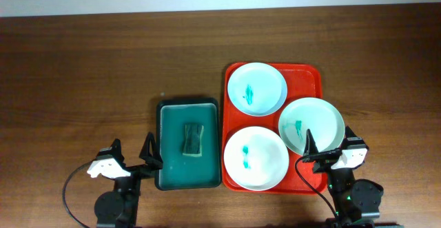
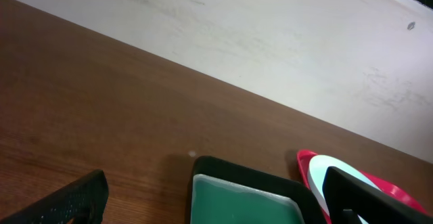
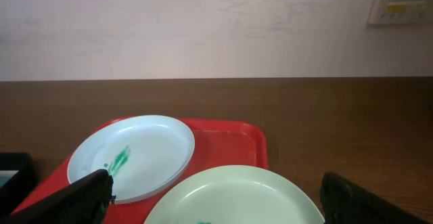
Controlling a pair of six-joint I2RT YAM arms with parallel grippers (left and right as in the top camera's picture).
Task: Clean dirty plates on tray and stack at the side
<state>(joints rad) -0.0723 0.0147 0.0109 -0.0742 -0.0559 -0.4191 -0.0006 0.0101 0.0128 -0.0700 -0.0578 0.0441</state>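
Three pale plates with teal smears lie on the red tray (image 1: 309, 73): a far plate (image 1: 256, 89), a mint right plate (image 1: 311, 125) overhanging the tray's right rim, and a near plate (image 1: 255, 158). My right gripper (image 1: 326, 153) is open and empty at the near edge of the right plate. In the right wrist view the mint plate (image 3: 237, 195) lies between the open fingers (image 3: 223, 207), with the far plate (image 3: 135, 156) and tray (image 3: 237, 143) behind. My left gripper (image 1: 132, 160) is open and empty, left of the teal tray; its fingers (image 2: 216, 210) show wide apart.
A dark teal-green tray (image 1: 187, 142) holding a sponge (image 1: 193, 138) sits left of the red tray; it also shows in the left wrist view (image 2: 243, 200). Brown wooden table (image 1: 96, 69) extends left and behind. A pale wall (image 3: 203, 28) stands beyond the far edge.
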